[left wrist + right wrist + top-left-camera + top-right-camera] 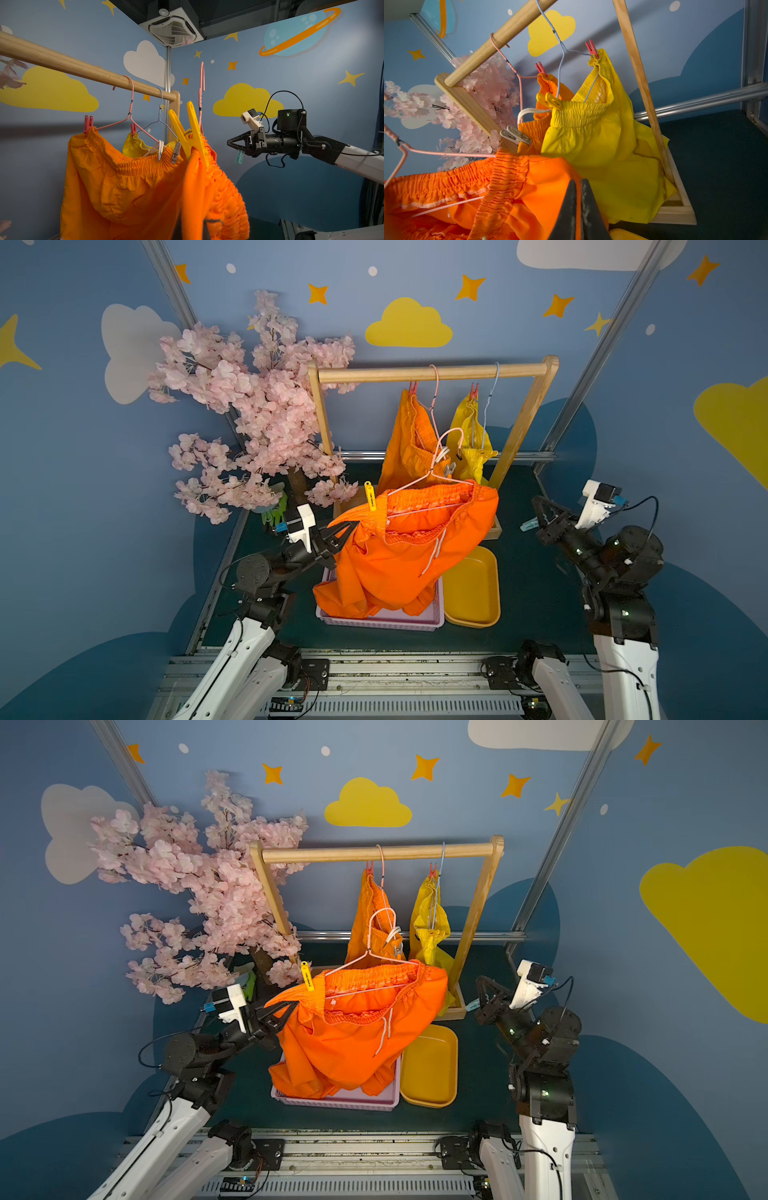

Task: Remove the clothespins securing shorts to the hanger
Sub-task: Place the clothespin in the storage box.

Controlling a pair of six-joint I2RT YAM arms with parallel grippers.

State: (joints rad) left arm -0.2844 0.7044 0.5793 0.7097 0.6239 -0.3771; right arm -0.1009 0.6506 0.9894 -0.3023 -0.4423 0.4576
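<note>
**Where things are.** The near orange shorts [399, 568] hang on a pink hanger [432, 477] that is off the wooden rail [432, 373], its hook free in the air. The cloth sags over the pink basket [374, 620] on the counter [536, 597]. One yellow clothespin [370, 496] bites the waistband at the hanger end nearest the left arm. No peg shows at the other end. The far orange shorts [405, 439] and the yellow shorts [471, 427] are pegged on hangers on the rail.

**How to do it well (judgement).**
- The step in hand looks like getting rid of the teal clothespin [240, 156], then taking the yellow one.
- The teal peg is best released over the yellow tray [473, 601], just beside the basket.
- The right arm should come at the yellow peg from its splayed tail ends and squeeze those, not the biting end.
- It should then draw the peg off along its own length, away from the waistband.
- The left grip should hold the cloth taut meanwhile. Only thin fabric is held there, so the hanger can swing or the cloth slip.

**Left arm.** It sits low, with the forearm reaching up and inward. The left end effector [353, 526] is pressed together on a fold of orange cloth just below the yellow peg.

**Right arm.** The elbow is raised and the arm is out to the side, well apart from the shorts. The right end effector [228, 143] points inward with its fingers closed tip to tip. The teal clothespin dangles from their underside, apparently nipped there.
</note>
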